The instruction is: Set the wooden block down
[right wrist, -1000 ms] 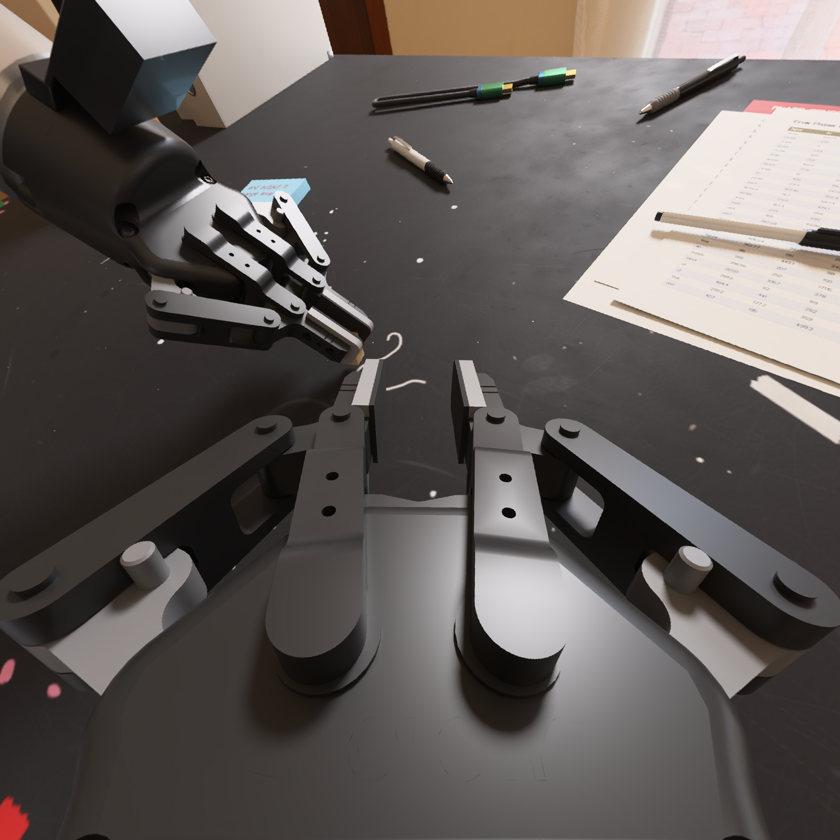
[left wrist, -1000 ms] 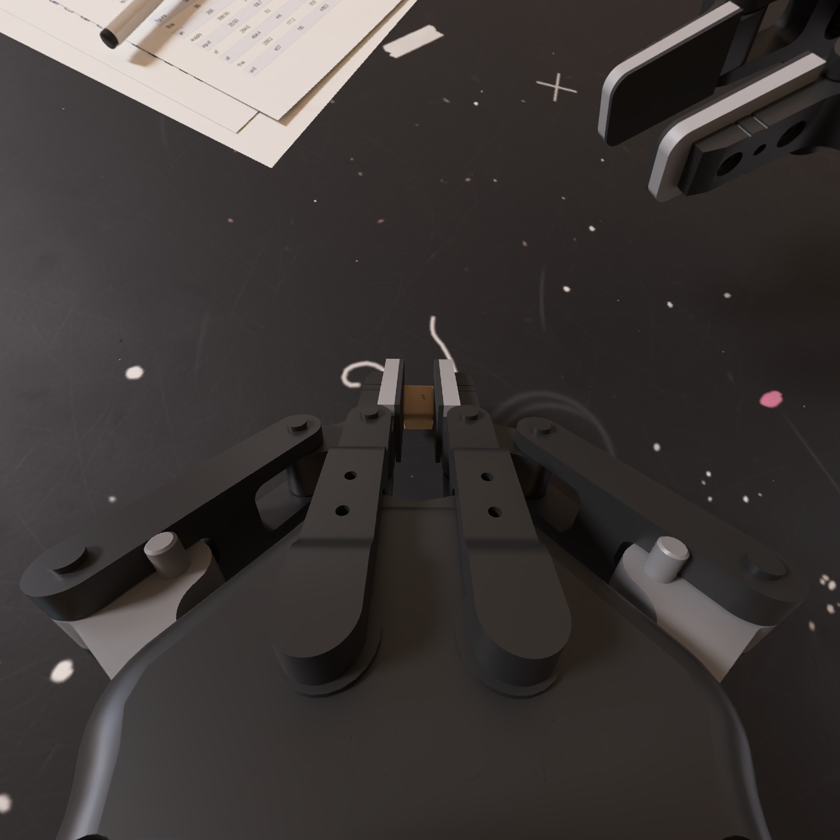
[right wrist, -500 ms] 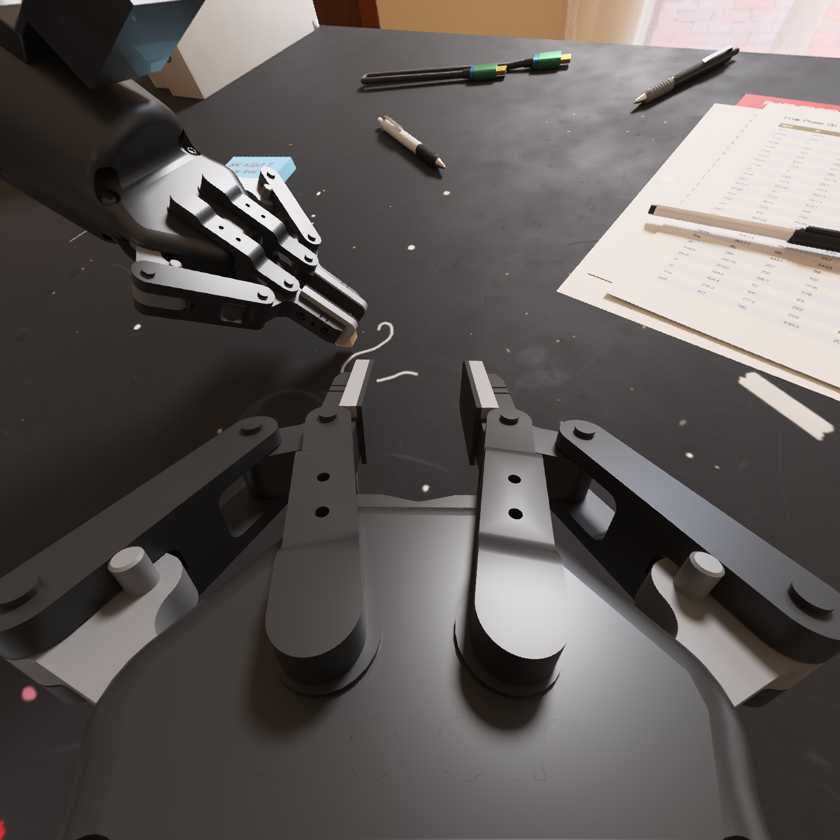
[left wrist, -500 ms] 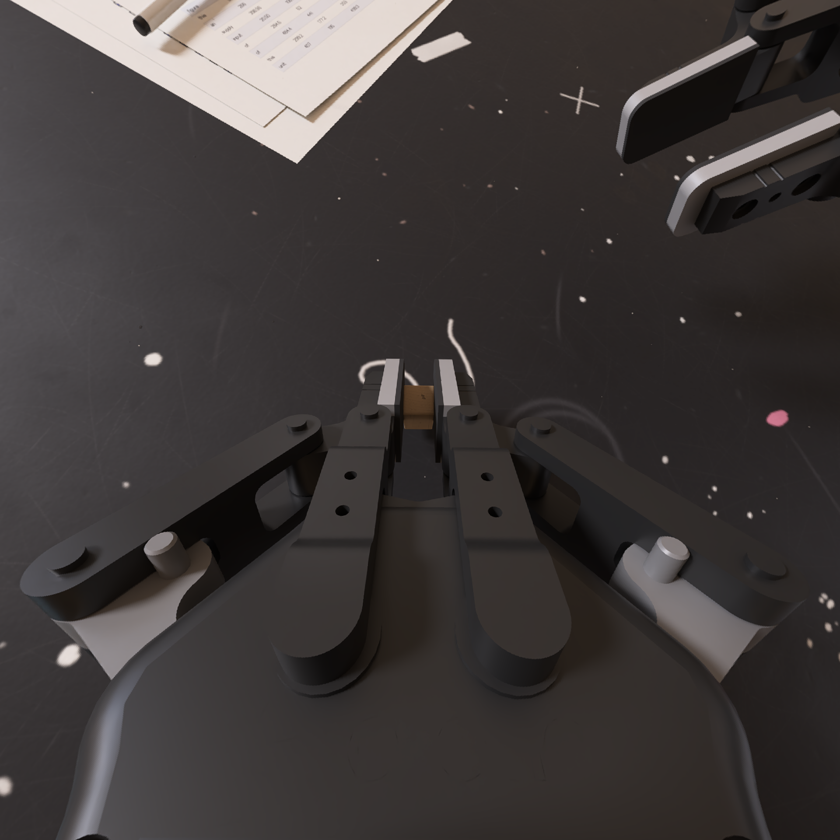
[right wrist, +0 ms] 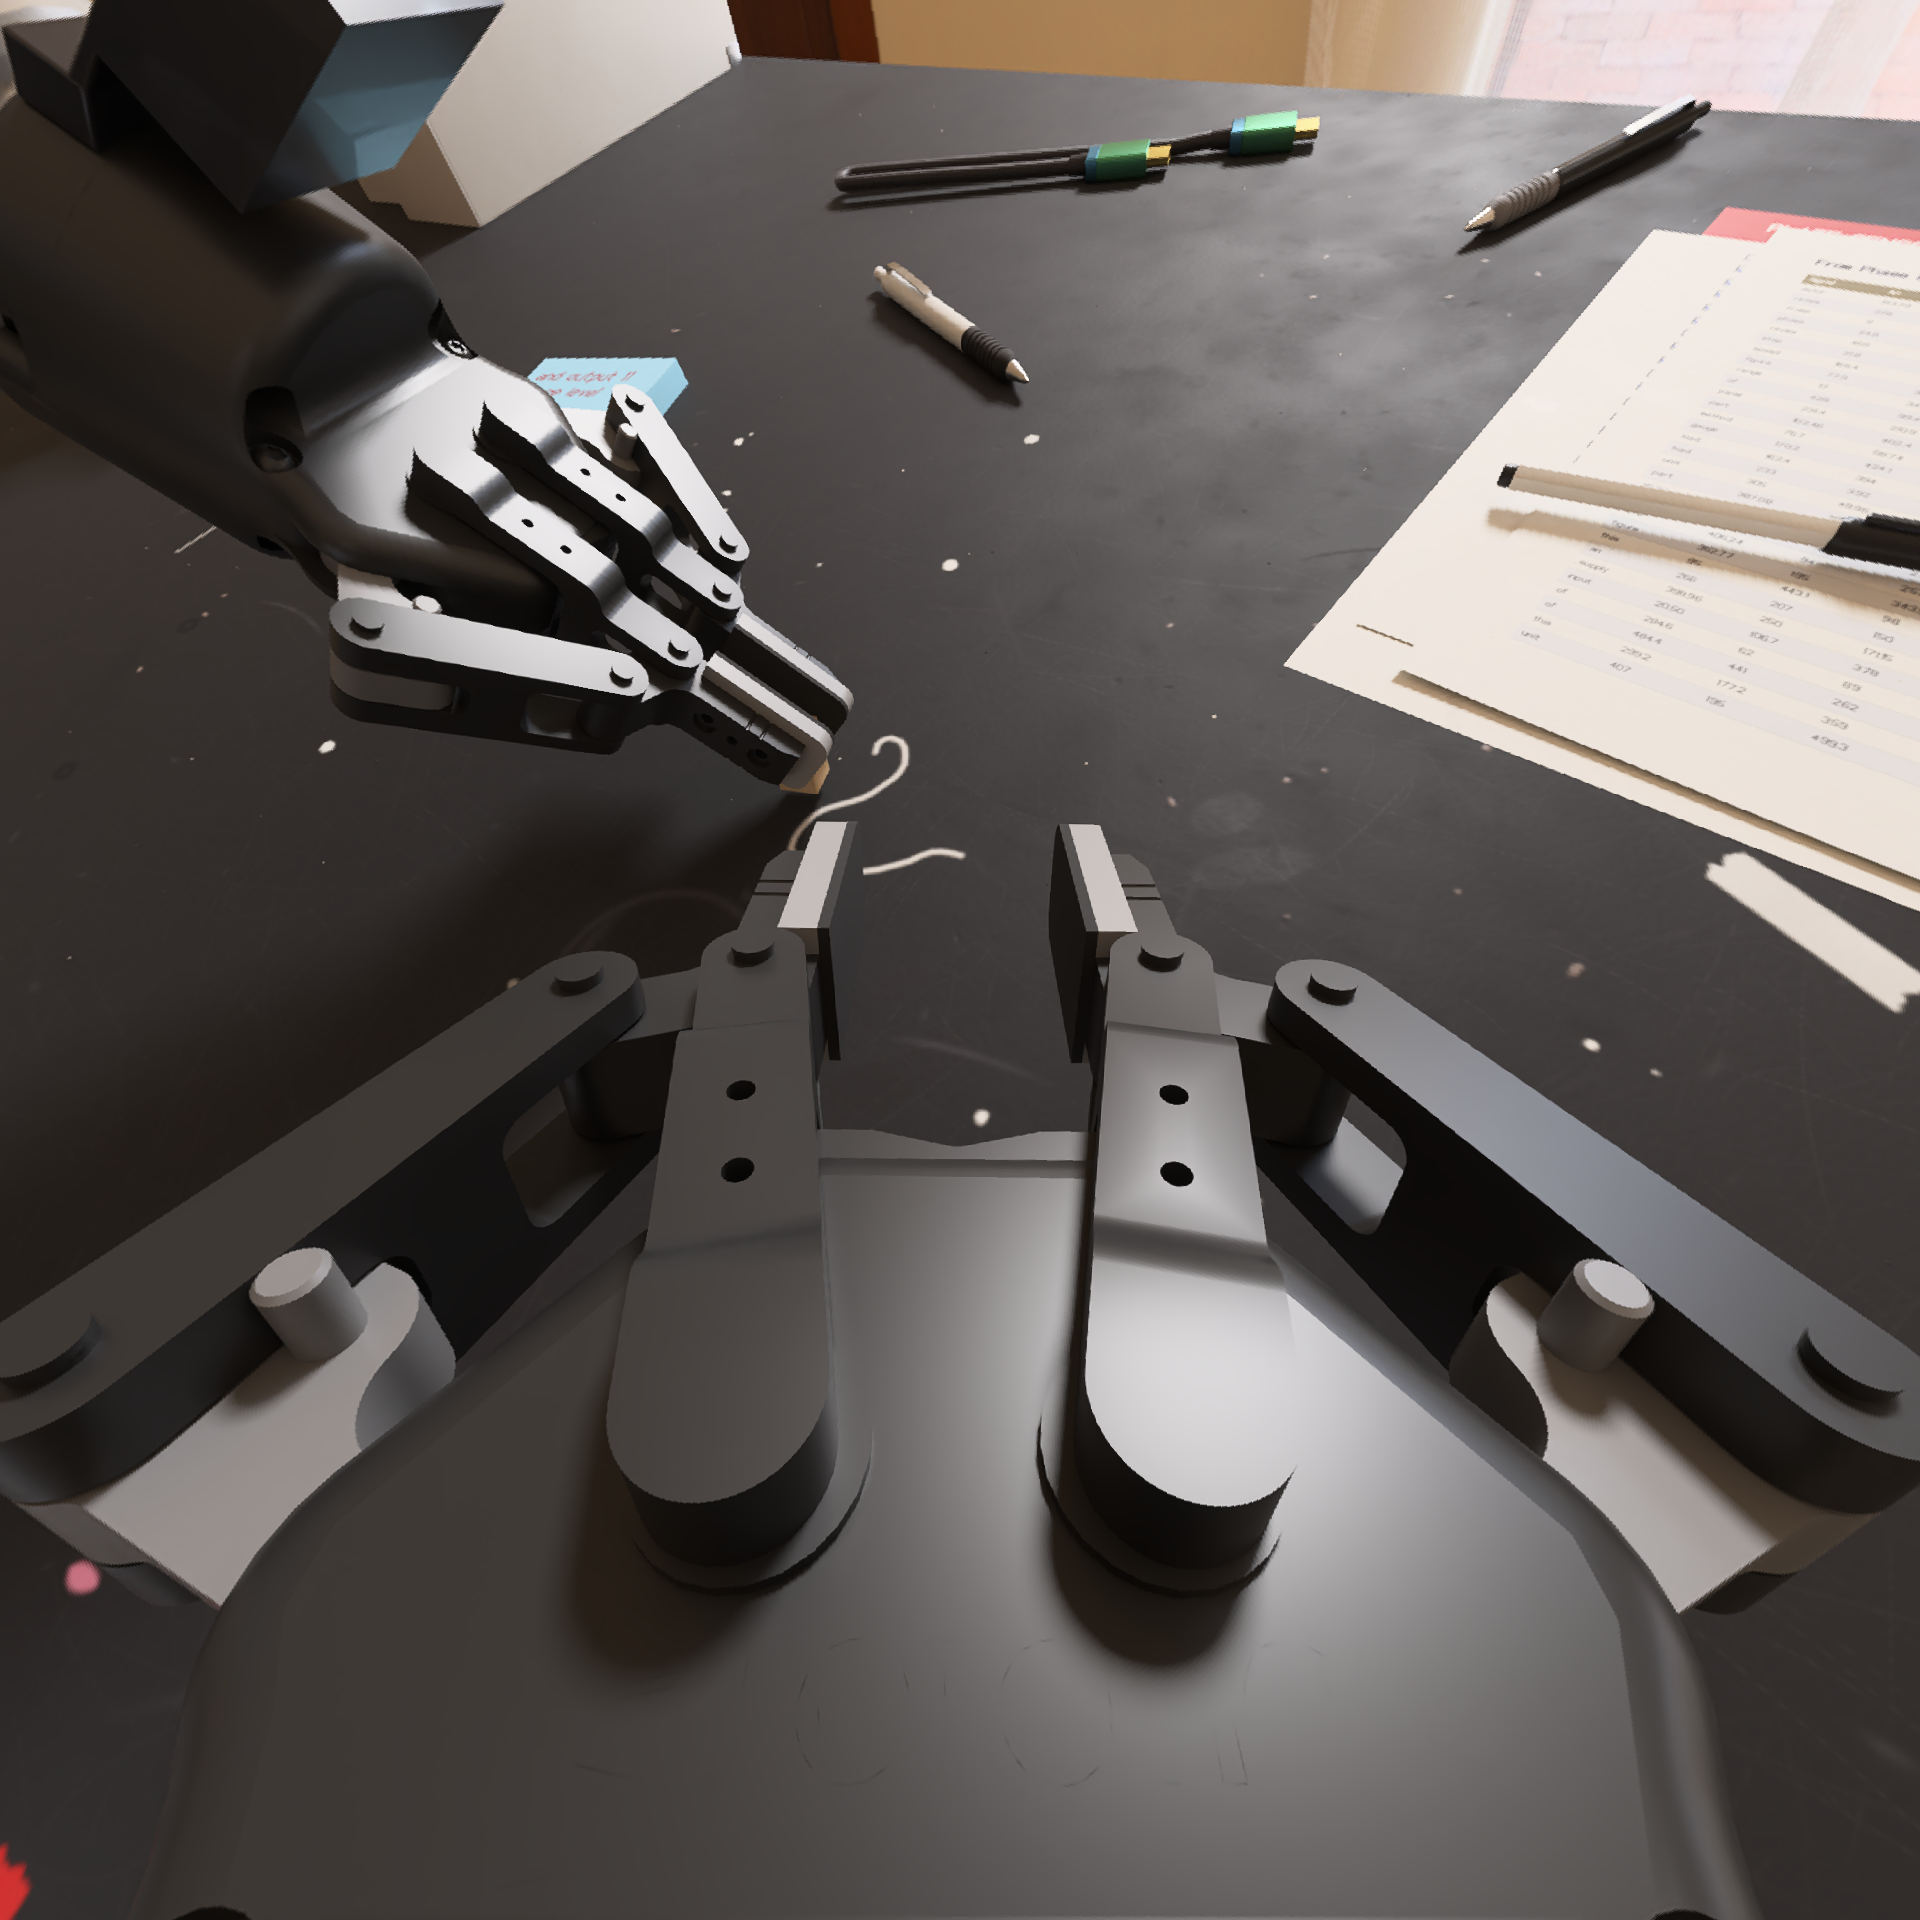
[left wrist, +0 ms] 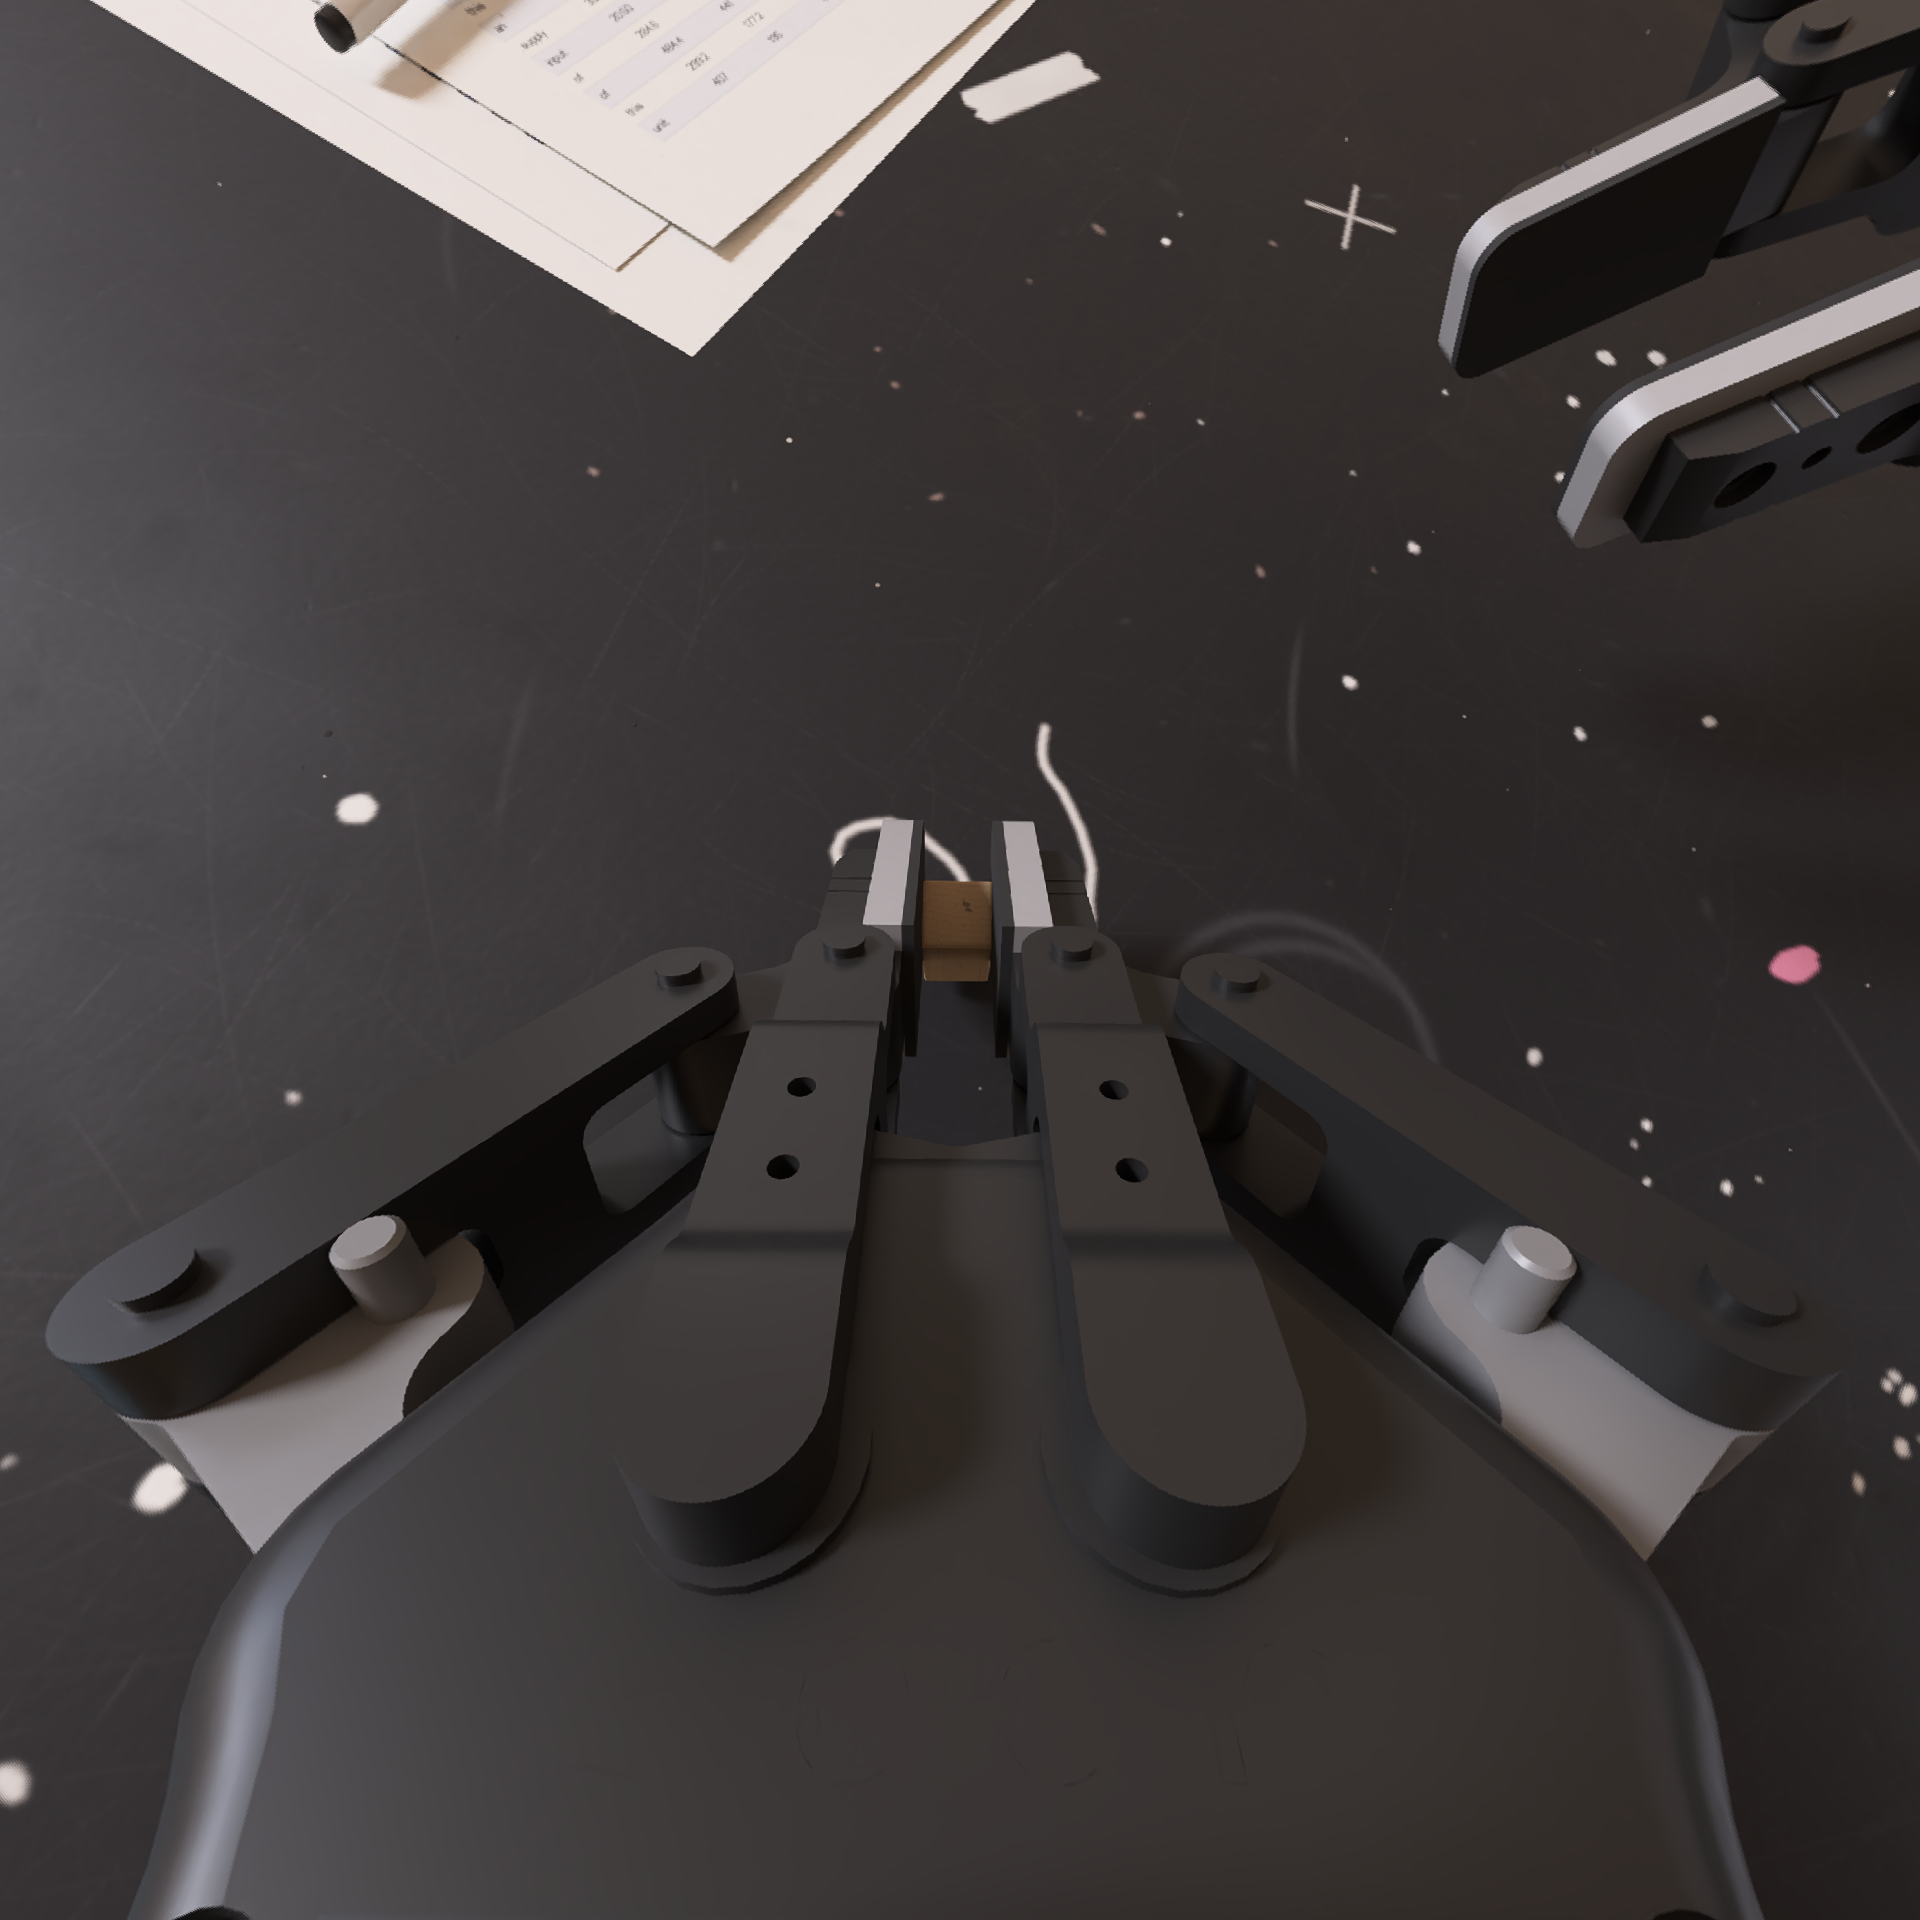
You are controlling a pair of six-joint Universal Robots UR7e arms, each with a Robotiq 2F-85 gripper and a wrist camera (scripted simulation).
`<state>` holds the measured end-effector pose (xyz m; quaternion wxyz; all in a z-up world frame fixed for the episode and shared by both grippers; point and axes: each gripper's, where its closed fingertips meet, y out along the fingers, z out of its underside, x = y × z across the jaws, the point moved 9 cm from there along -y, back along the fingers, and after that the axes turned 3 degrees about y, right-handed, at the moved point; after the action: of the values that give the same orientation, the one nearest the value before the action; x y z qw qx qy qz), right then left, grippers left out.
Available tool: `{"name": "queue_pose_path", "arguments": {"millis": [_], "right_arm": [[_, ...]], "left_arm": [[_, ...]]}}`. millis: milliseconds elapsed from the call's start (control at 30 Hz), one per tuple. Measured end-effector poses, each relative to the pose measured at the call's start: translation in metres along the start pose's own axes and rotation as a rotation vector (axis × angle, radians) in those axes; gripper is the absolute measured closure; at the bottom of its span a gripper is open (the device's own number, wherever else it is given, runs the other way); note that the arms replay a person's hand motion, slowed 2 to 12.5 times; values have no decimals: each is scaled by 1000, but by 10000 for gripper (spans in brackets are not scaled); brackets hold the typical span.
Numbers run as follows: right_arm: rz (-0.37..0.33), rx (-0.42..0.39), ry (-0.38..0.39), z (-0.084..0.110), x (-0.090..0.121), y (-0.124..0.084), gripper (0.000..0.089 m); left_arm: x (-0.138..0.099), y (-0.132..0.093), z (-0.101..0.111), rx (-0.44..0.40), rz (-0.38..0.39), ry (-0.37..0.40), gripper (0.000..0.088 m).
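Observation:
The small wooden block (left wrist: 957, 928) sits between the pads of my left gripper (left wrist: 957, 873), which is shut on it just above the dark table (left wrist: 520, 582). In the right wrist view the left gripper (right wrist: 808, 771) slants down, and a tip of the block (right wrist: 818, 777) shows at the fingertips, close over the table by a white squiggle (right wrist: 883, 779). I cannot tell if the block touches the table. My right gripper (right wrist: 951, 878) is open and empty, just right of the left one. It also shows in the left wrist view (left wrist: 1662, 353) at the upper right.
Printed sheets (right wrist: 1662, 582) with a marker (right wrist: 1714, 514) lie to the right. A white pen (right wrist: 951, 322), a black pen (right wrist: 1590, 166), a cable (right wrist: 1070, 161) and a blue note (right wrist: 613, 379) lie farther off. A tape strip (left wrist: 1029, 88) lies by the sheets (left wrist: 644, 135).
The right gripper has drawn back from the left one and opened a little wider. The left gripper has shifted slightly over the table, still shut on the block.

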<state>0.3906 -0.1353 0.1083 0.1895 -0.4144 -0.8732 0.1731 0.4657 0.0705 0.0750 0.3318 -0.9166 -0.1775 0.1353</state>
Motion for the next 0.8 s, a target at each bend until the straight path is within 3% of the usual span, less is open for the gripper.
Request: {"name": "queue_pose_path", "arguments": {"millis": [800], "right_arm": [[-4, 20, -20, 1, 2, 2, 580]], "left_arm": [[0, 1, 0, 14, -7, 5, 768]]}}
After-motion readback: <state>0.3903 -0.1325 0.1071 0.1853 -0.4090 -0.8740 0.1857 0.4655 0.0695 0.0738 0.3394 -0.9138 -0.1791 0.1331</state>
